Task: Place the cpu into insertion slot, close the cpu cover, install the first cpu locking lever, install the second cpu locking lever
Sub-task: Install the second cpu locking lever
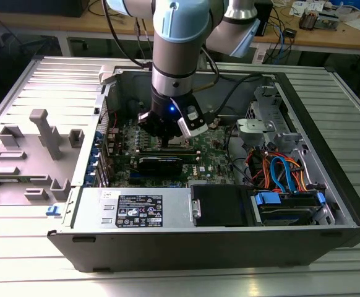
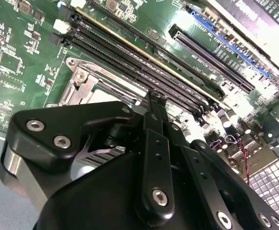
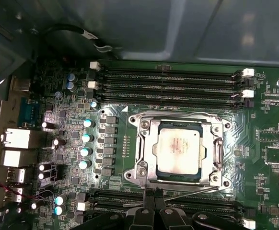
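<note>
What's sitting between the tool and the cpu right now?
In the first wrist view, the cpu cover's silvery lower edge and a thin metal lever lie between the tool and the cpu.

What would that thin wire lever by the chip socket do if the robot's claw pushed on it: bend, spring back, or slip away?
The locking lever is a thin bare metal rod, so it probably flexes and springs back. Smooth and narrow, it may slide off the gripper fingertips. The cpu cover beside it, a flat metal frame over the cpu, looks stiffer.
</note>
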You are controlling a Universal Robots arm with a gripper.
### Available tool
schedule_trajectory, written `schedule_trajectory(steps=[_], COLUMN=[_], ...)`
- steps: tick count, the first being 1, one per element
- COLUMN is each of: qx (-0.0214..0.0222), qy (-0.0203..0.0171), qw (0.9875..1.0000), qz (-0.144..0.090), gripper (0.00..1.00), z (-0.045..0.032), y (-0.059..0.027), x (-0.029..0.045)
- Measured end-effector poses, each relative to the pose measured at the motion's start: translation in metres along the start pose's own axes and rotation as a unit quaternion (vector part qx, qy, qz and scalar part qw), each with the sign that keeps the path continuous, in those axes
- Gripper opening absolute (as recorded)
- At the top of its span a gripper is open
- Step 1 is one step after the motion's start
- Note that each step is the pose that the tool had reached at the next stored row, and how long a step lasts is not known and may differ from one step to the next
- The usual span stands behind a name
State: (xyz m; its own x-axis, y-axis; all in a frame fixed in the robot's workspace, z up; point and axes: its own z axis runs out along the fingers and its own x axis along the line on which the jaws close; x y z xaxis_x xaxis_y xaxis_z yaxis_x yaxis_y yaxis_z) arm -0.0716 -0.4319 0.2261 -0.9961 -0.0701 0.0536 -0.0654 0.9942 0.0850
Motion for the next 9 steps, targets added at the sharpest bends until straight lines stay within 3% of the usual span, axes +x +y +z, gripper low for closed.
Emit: schedule_trajectory(steps=[9], qx=[-0.0003], qy=[0.0000], qw=[1.0000], qz=[0.000], gripper=[0.11], z=[0.0014], y=[-0.0011], x=[0.0081])
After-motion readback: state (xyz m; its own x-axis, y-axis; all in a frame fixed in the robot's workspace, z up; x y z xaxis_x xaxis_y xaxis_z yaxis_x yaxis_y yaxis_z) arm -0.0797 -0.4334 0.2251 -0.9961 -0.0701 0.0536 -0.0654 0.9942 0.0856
